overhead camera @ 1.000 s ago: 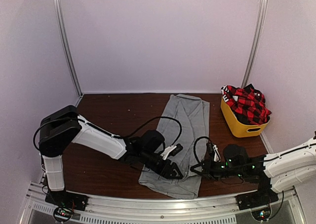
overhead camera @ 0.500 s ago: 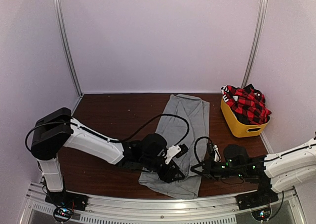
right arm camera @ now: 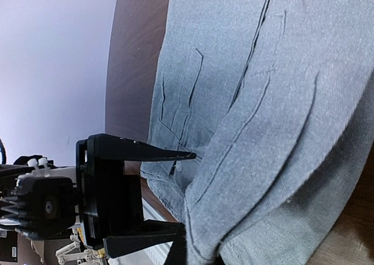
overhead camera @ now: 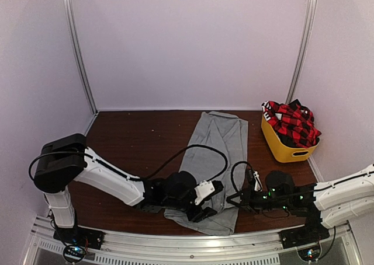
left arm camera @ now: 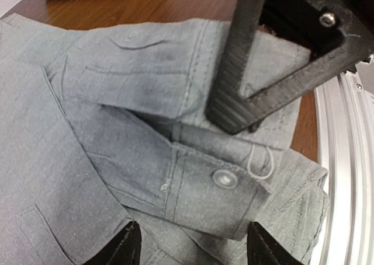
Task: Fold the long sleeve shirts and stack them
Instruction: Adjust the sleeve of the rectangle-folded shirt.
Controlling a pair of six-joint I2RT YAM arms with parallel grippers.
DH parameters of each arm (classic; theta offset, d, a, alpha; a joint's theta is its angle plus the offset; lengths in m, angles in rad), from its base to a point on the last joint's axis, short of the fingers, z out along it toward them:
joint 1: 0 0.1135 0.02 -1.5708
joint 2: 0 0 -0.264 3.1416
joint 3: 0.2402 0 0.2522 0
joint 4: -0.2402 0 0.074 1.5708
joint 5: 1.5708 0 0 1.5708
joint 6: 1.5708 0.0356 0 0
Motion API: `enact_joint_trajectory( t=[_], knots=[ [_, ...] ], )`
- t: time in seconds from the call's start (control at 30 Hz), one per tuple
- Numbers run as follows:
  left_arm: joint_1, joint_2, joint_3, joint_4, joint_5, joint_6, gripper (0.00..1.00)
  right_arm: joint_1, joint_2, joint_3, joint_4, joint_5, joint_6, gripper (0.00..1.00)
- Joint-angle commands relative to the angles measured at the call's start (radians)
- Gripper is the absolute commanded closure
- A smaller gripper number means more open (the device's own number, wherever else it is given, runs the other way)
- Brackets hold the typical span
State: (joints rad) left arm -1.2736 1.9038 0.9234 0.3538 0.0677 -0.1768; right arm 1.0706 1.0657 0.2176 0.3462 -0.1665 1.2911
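Table point(overhead camera: 134, 136), dark wood, bare on its left half, with open room there and along the far wall.

Left gripper point(left arm camera: 193, 247): low over the near end of the grey shirt point(overhead camera: 219, 142), jaws spread, one fingertip on each side of a sleeve cuff point(left arm camera: 216, 201). We see nothing held between them.

Grey shirt: plain light-grey weave, lying as a long narrow strip from near the far edge down to the near rail point(overhead camera: 175, 241), sleeves folded in over the body. The cuff shows one pale button point(left arm camera: 225, 178), a loose white thread beside it and stitched seams. A stitched placket point(right arm camera: 181, 96) shows on the sleeve. The near hem is touching or just short of the rail.

Right gripper point(overhead camera: 232, 199): at the shirt's near right edge, jaws closed, tip raised above the table with the shirt's cloth lifted up to it. The cloth looks pinched.

Far right: plaid shirt point(overhead camera: 291, 124), red and black, bunched in a yellow tub point(overhead camera: 280, 148) by the right wall, well apart from the grey one.
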Motion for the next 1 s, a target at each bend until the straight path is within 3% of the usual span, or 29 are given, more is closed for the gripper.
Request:
enact_joint_trajectory(
  t=[0.0, 0.3, 0.43, 0.63, 0.97],
  knots=[
    [-0.030, -0.004, 0.004, 0.107, -0.052, 0.072, 0.37, 0.006, -0.006, 0.015, 0.001, 0.024, 0.010, 1.00],
    [-0.061, 0.057, 0.030, 0.140, -0.111, 0.114, 0.37, 0.006, -0.001, 0.014, 0.007, 0.022, 0.011, 1.00],
    [-0.072, 0.081, 0.046, 0.145, -0.161, 0.121, 0.42, 0.006, -0.003, 0.011, 0.008, 0.023, 0.011, 1.00],
    [-0.076, 0.079, 0.039, 0.146, -0.234, 0.115, 0.61, 0.006, -0.003, 0.005, 0.005, 0.025, 0.012, 1.00],
    [-0.076, 0.067, 0.041, 0.103, -0.239, 0.126, 1.00, 0.006, 0.003, -0.004, 0.010, 0.025, 0.013, 1.00]
  ],
)
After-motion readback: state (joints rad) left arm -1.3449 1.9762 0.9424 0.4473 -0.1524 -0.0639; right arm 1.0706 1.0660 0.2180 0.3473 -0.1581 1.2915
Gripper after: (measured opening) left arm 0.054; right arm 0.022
